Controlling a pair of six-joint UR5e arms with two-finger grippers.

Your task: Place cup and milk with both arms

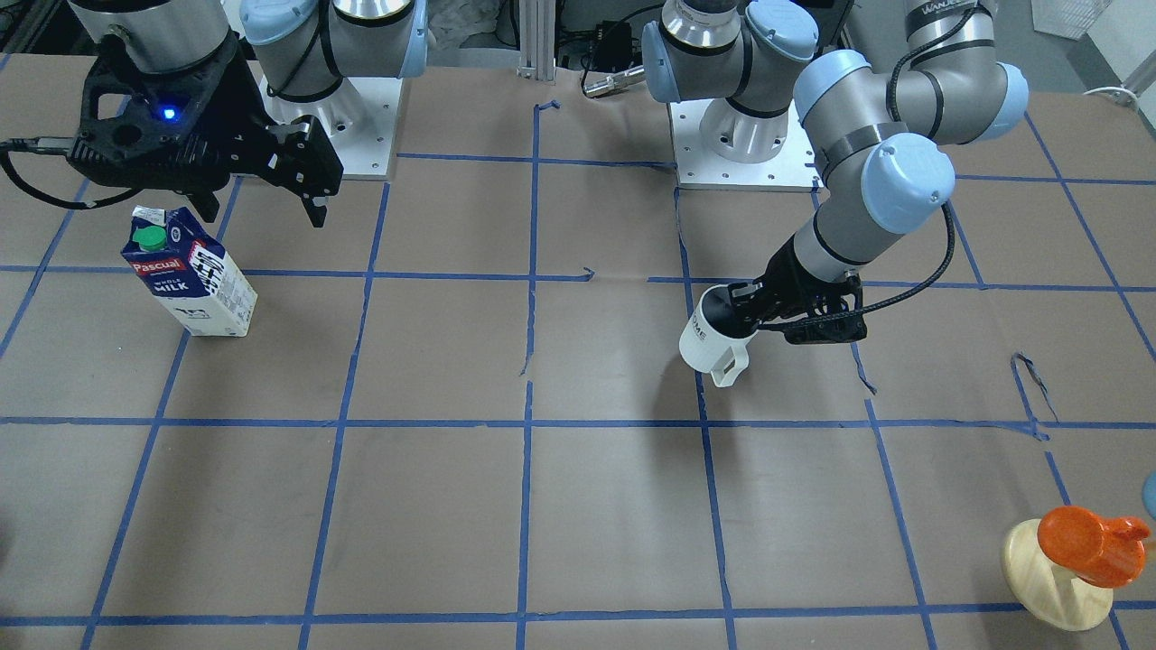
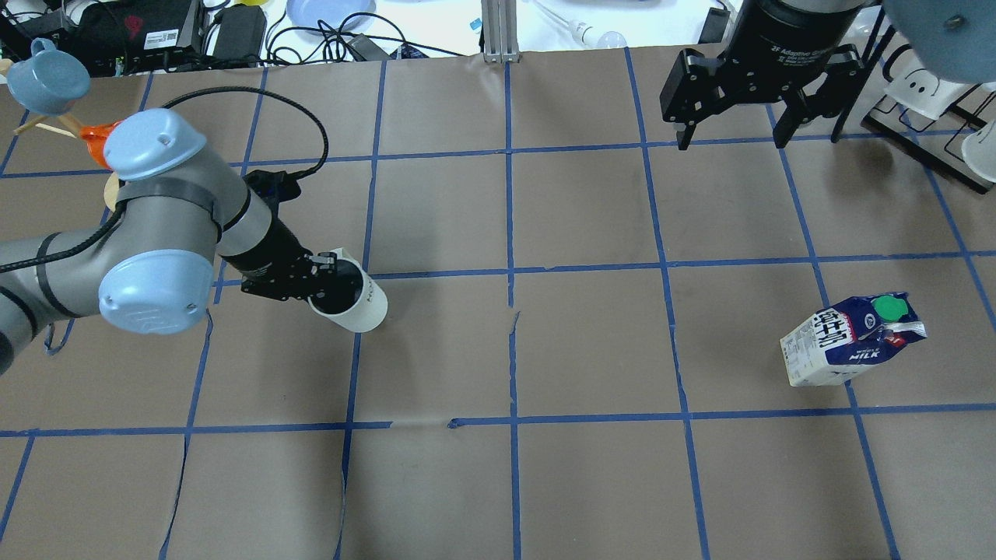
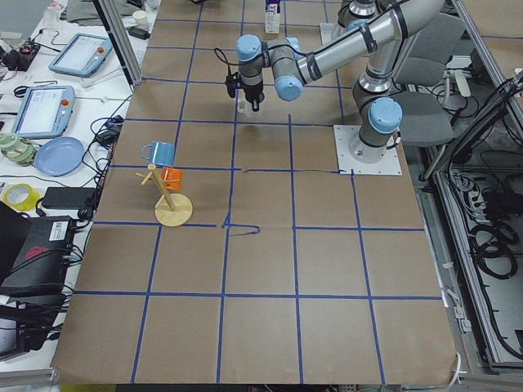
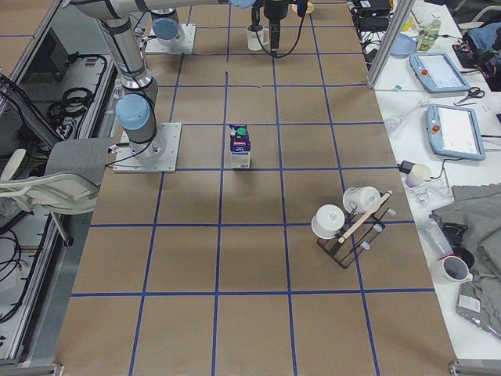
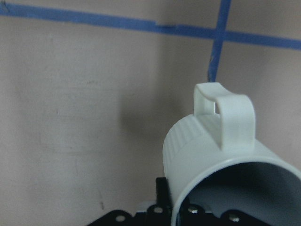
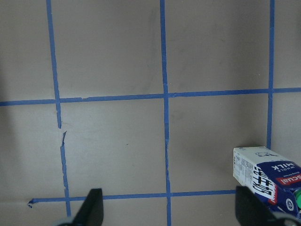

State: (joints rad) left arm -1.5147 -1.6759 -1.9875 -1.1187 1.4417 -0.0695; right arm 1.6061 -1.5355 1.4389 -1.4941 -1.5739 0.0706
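Note:
The white cup (image 1: 713, 348) with a dark inside hangs tilted a little above the table, handle outward. My left gripper (image 1: 739, 311) is shut on its rim, one finger inside; it shows the same in the overhead view (image 2: 319, 286), with the cup (image 2: 356, 303). The left wrist view shows the cup (image 5: 211, 155) close up. The navy milk carton (image 1: 191, 275) stands upright on the table, free. My right gripper (image 1: 262, 194) is open and empty, raised behind the milk (image 2: 852, 338), as the overhead view (image 2: 731, 138) shows. The right wrist view shows the milk (image 6: 268, 176) at the lower right.
A round wooden stand (image 1: 1057, 578) carries an orange cup (image 1: 1088, 542) and a blue cup (image 2: 47, 74) at the table's left end. A black rack with white mugs (image 4: 348, 219) stands at the right end. The arm bases (image 1: 750, 135) sit at the robot's edge.

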